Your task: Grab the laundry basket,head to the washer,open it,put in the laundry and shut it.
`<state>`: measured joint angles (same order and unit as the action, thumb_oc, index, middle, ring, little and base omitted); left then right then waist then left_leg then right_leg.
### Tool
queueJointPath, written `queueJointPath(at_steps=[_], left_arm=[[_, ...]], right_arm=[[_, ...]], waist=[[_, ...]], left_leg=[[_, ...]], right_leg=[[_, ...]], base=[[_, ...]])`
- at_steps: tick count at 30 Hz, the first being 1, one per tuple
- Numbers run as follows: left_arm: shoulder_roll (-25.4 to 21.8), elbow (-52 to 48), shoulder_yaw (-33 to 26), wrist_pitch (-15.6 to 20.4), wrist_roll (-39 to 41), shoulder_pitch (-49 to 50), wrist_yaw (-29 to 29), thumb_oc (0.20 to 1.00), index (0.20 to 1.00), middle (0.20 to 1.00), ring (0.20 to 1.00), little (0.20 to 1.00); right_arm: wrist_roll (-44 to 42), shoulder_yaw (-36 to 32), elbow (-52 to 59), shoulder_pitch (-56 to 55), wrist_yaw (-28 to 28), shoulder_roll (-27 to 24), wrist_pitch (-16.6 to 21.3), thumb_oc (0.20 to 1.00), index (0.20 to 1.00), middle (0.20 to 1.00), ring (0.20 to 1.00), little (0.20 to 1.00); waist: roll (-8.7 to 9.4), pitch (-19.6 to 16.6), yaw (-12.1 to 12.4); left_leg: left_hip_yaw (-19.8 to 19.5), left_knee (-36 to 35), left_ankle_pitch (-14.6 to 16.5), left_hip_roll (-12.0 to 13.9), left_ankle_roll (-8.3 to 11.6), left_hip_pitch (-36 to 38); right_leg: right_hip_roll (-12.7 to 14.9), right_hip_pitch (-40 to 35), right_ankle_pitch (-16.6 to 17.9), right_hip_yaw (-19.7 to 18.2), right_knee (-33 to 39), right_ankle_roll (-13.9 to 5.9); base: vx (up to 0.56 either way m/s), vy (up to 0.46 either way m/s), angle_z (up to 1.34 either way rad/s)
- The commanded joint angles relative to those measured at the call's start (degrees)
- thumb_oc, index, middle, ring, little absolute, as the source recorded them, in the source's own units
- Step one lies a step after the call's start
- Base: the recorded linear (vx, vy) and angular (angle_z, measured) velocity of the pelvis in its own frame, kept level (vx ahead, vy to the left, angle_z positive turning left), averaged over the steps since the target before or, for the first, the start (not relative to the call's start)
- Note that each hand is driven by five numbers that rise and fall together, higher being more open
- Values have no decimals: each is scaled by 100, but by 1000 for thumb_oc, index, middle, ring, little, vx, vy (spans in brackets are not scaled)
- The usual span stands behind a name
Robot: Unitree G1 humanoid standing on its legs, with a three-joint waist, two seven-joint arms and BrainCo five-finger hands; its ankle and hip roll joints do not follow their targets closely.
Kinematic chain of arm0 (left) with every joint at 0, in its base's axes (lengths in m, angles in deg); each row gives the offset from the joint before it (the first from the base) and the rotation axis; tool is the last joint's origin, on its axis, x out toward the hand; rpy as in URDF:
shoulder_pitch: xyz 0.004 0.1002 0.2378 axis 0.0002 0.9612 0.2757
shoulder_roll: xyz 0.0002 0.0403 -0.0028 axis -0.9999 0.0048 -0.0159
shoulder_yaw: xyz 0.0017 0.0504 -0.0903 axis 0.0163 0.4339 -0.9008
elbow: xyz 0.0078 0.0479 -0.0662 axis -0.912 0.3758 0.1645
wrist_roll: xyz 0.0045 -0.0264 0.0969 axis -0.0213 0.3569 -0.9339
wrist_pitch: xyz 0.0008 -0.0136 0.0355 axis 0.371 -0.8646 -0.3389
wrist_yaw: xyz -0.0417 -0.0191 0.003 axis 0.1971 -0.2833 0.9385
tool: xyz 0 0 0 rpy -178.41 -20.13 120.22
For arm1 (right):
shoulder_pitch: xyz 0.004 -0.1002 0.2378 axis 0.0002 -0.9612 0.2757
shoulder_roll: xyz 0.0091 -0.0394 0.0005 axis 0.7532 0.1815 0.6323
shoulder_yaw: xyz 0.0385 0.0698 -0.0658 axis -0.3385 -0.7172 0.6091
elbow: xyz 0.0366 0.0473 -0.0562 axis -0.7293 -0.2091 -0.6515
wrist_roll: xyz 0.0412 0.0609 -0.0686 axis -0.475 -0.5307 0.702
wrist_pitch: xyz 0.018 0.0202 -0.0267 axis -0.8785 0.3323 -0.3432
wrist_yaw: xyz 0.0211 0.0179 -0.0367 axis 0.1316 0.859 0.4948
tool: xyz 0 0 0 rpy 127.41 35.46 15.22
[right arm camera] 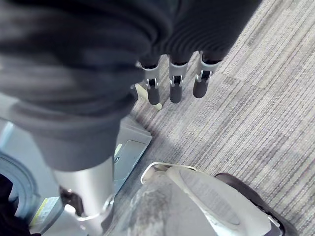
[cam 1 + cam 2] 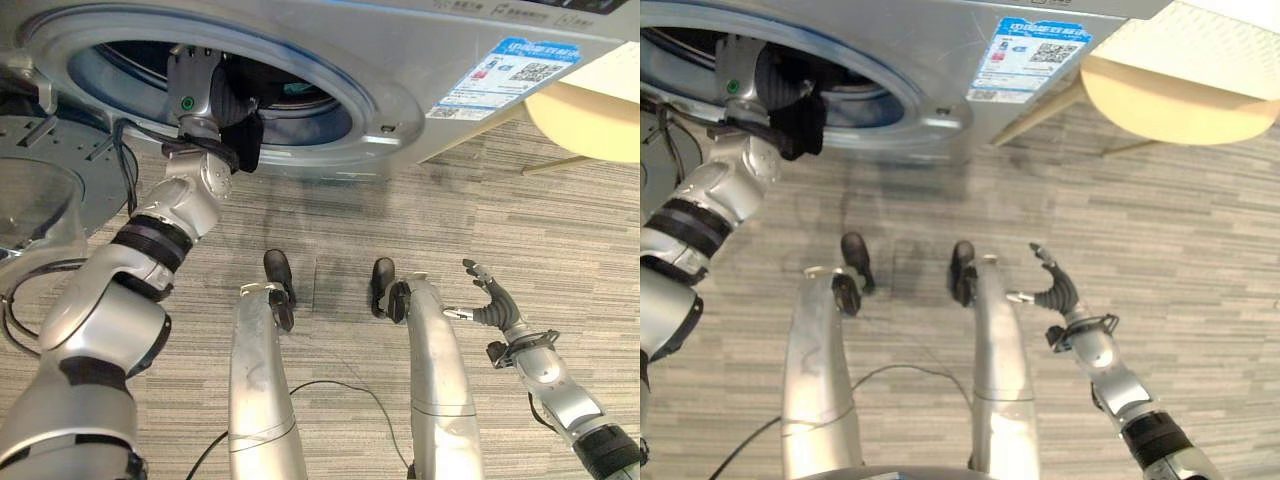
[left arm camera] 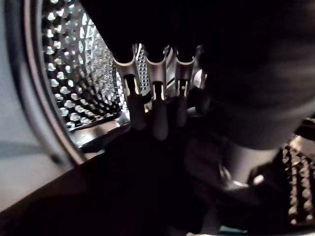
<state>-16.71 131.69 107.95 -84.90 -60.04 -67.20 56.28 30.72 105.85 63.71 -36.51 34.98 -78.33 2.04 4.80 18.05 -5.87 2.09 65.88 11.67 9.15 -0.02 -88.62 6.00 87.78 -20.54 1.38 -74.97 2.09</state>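
Observation:
The silver washer stands with its round opening uncovered; its door, with a glass bowl, is swung out to the left. My left hand reaches into the opening. In the left wrist view its fingers are half curled over dark laundry at the mouth of the perforated drum. A fold of that dark laundry hangs over the opening's lower rim beside my wrist. My right hand hovers low over the carpet at the right, fingers spread, holding nothing.
A round cream table stands right of the washer on thin legs. Grey striped carpet covers the floor in front of the machine. A blue and white label sits on the washer's front.

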Motion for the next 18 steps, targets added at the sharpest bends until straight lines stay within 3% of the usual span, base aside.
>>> queueJointPath(at_steps=[1, 13, 14, 15, 18], left_arm=[[-37, 451, -307, -98, -117, -183, 20, 1000, 1000, 1000, 1000, 1000], [377, 1313, 72, -123, -310, -368, 524, 1000, 1000, 1000, 1000, 1000], [401, 1217, 72, -67, -238, -401, 553, 514, 514, 514, 514, 514], [455, 1171, 76, -19, -186, -401, 556, 200, 200, 200, 200, 200], [496, 886, 57, 100, 47, -392, 560, 200, 200, 200, 200, 200]], right_arm=[[35, -91, 406, -207, 75, -109, 135, 1000, 1000, 1000, 1000, 1000], [-196, 6, 555, -236, -117, -328, 107, 1000, 1000, 1000, 1000, 1000], [-220, -1, 566, -262, -136, -333, 103, 1000, 1000, 1000, 1000, 1000], [-228, 6, 558, -264, -136, -324, 100, 1000, 1000, 1000, 1000, 1000], [-237, -38, 573, -285, -128, -310, 90, 1000, 1000, 1000, 1000, 1000]], waist=[[-239, -88, -114], [-91, 67, -230], [-83, 98, -240], [-73, 119, -254], [-74, 150, -260]], left_leg=[[-192, 366, 348, -103, -330, -130], [-127, 443, 422, -121, -343, -134], [-121, 451, 425, -126, -347, -134], [-114, 465, 432, -126, -350, -134], [-91, 495, 451, -127, -358, -134]], right_leg=[[6, -363, 244, 3, 675, -38], [-10, -321, 258, -54, 623, -65], [-9, -300, 254, -68, 600, -60], [-15, -293, 255, -82, 584, -57], [-19, -263, 262, -106, 560, -61]], base=[[0, 0, 0], [3, 1, 0], [0, 0, 0], [0, 0, 0], [6, 7, -1]])
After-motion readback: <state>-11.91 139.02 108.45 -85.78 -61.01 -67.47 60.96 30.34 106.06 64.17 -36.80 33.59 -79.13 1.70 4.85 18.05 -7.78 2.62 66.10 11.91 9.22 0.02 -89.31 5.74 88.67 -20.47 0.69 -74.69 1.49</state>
